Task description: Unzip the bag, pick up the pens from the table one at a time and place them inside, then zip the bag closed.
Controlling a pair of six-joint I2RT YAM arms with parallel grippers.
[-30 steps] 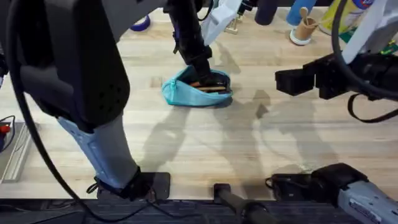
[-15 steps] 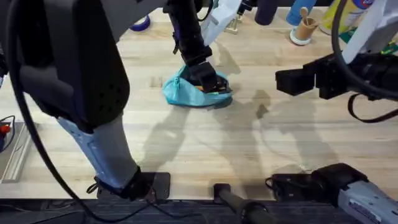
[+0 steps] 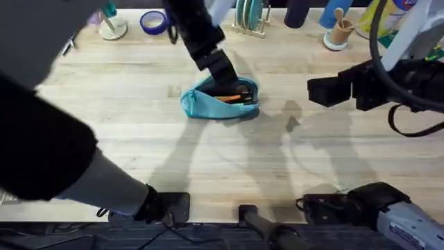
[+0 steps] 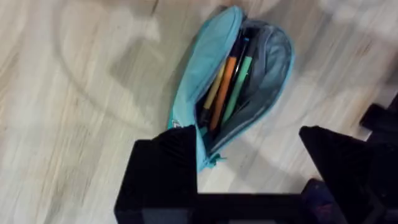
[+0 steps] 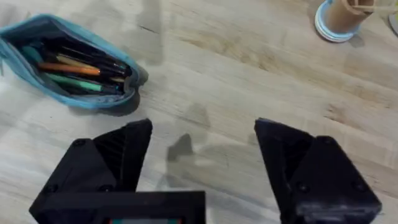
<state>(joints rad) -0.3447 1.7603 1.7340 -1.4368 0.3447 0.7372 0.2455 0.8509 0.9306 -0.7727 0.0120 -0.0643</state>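
Note:
The teal bag (image 3: 208, 104) lies on the table (image 3: 229, 160) at the far middle, its zipper open. Inside it, side by side, lie an orange pen (image 4: 222, 90), a yellow pen (image 4: 214, 89) and a green pen (image 4: 237, 87); the orange one (image 3: 227, 98) also shows from overhead. My left gripper (image 3: 220, 67) hovers well above the bag's far edge, open, with nothing held. My right gripper (image 3: 318, 91) hangs open to the right of the bag (image 5: 37, 28), well apart from it.
Along the table's back edge stand a blue tape roll (image 3: 152, 21), a rack of plates (image 3: 248, 15), a dark bottle (image 3: 298, 12) and a wooden cup (image 3: 340, 32) (image 5: 343, 17). Bare wood stretches in front of the bag.
My left gripper has pulled up and back off the bag, and the left arm has swung toward the near left. The bag has settled open. The right arm has not moved.

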